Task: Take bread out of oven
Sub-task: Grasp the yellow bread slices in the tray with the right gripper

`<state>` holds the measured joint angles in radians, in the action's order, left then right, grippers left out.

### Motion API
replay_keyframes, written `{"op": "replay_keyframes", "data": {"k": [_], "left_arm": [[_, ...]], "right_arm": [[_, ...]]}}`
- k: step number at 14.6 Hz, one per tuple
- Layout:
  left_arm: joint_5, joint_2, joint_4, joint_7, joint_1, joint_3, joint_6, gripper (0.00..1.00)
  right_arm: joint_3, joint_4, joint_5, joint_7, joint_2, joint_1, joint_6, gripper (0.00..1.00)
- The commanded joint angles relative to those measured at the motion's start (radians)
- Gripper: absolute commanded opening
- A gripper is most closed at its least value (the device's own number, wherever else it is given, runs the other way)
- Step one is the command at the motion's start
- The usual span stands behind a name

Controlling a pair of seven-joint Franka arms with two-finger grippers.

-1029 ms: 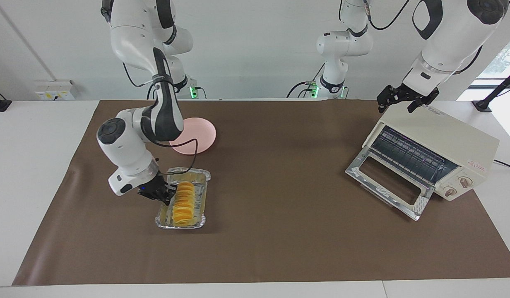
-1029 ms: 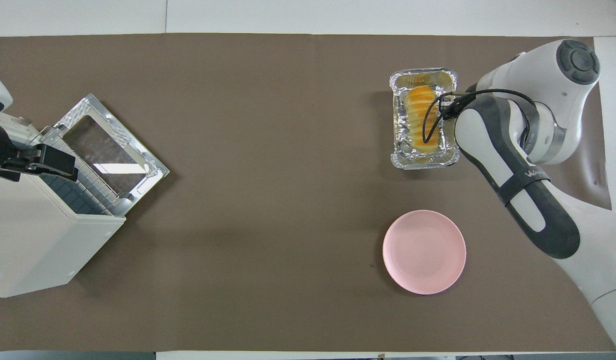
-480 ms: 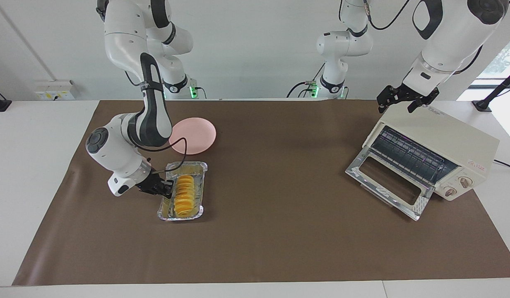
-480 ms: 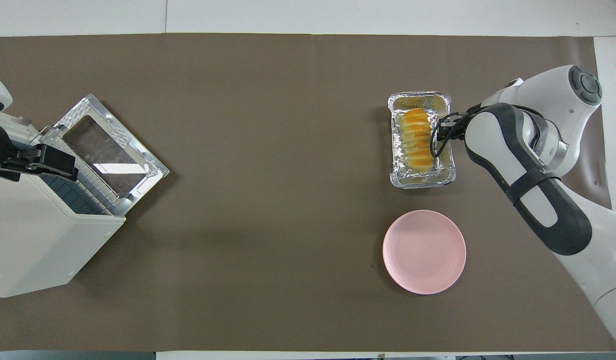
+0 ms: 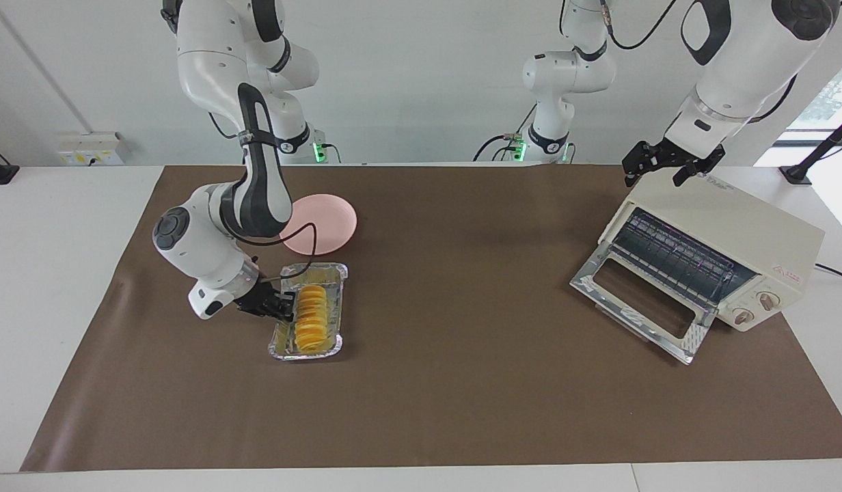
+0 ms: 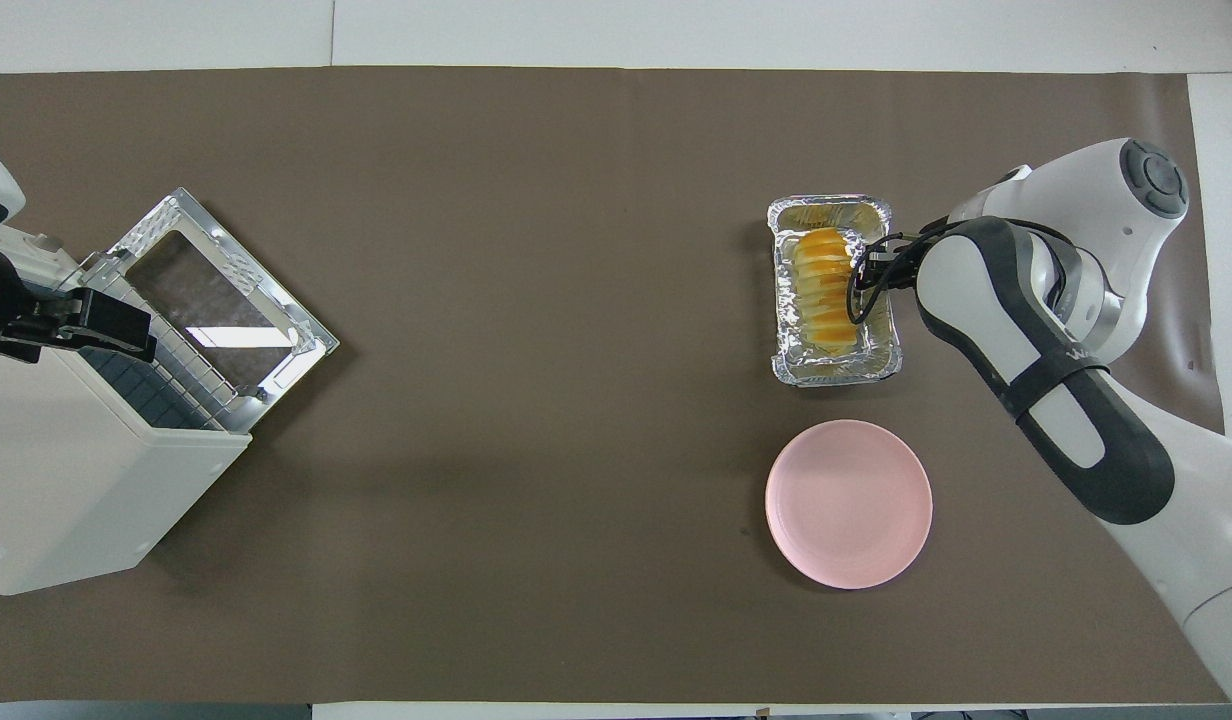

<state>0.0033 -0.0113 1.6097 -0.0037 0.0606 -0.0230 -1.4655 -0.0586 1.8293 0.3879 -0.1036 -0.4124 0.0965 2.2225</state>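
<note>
Right gripper (image 5: 284,305), grip unclear, at tray (image 5: 329,345) rim beside bread (image 5: 310,324), lower left; left gripper (image 5: 669,162) spread above oven (image 5: 735,236), upper right.

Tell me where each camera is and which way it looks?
Facing view: high across the table, looking at the robots; both arms show in part, right gripper at the foil tray, left gripper over the oven.
Overhead view: high above the robots' end, looking down; the right arm and the left gripper show.
Both show the bread, pink plate and oven.
</note>
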Motion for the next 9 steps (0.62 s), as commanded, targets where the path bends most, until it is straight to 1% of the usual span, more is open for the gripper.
{"op": "replay_keyframes", "data": {"k": [1, 2, 3, 4, 5, 6, 9], "left_arm": [[0.011, -0.018, 0.012, 0.011, -0.010, -0.006, -0.012, 1.00], [0.011, -0.018, 0.012, 0.011, -0.010, -0.006, -0.012, 1.00], [0.011, -0.018, 0.012, 0.011, -0.010, -0.006, -0.012, 1.00], [0.011, -0.018, 0.012, 0.011, -0.010, -0.006, -0.012, 1.00], [0.011, -0.016, 0.012, 0.011, -0.010, -0.006, -0.012, 1.00], [0.011, -0.018, 0.012, 0.011, -0.010, -0.006, -0.012, 1.00], [0.011, -0.016, 0.012, 0.010, -0.010, -0.006, -0.012, 1.00]], "right_arm": [[-0.001, -0.001, 0.006, 0.019, 0.049, -0.001, -0.006, 1.00], [-0.004, -0.027, -0.012, 0.021, 0.050, -0.001, -0.035, 1.00], [-0.004, -0.059, -0.056, 0.037, 0.049, 0.000, -0.059, 1.00], [-0.001, -0.085, -0.136, 0.066, 0.049, 0.003, -0.069, 1.00], [0.000, -0.106, -0.224, 0.088, 0.047, 0.027, -0.075, 1.00], [0.000, -0.116, -0.272, 0.114, 0.046, 0.049, -0.084, 1.00], [0.005, -0.108, -0.279, 0.185, 0.035, 0.065, -0.063, 1.00]]}}
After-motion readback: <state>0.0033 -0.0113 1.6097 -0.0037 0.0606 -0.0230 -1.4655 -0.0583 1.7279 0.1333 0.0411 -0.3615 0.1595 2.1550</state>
